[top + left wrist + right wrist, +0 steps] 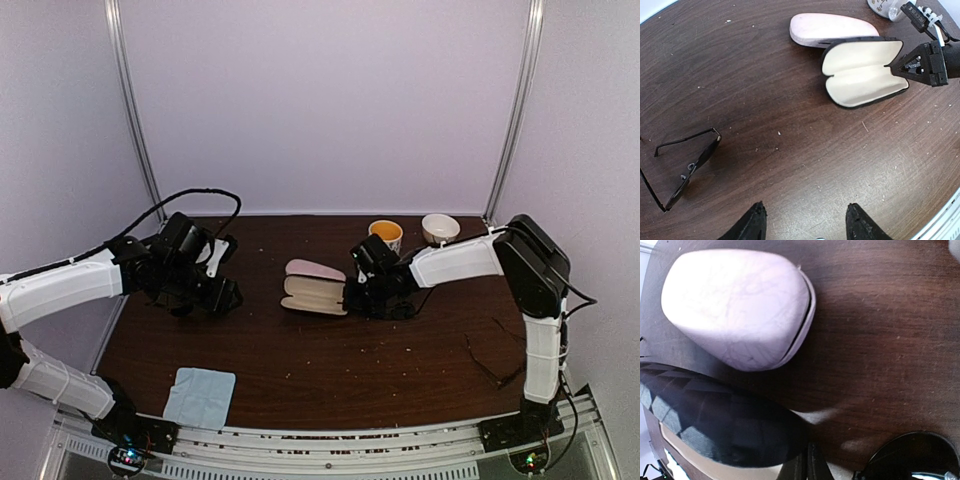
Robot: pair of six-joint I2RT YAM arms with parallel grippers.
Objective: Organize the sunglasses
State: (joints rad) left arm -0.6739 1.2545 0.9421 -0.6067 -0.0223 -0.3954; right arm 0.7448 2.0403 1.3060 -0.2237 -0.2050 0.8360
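Observation:
Thin black-framed sunglasses [687, 170] lie unfolded on the table, left of my left gripper [805, 206]. That gripper hangs open over bare wood with nothing between its fingers. Another thin dark pair of sunglasses [495, 355] lies at the table's right side. My right gripper [892, 67] is shut, its tips against the right end of the open black case [865, 72], which has a cream lining. I cannot tell whether the tips pinch the rim. In the right wrist view the case's black lid [715, 425] sits just above the shut fingers [801, 467]. A dark round rim [915, 455], perhaps a lens, shows beside them.
A shut pink case [315, 269] lies right behind the black case. An orange cup [386, 233] and a pale bowl [440, 228] stand at the back. A light-blue cloth [200, 397] lies near the front left edge.

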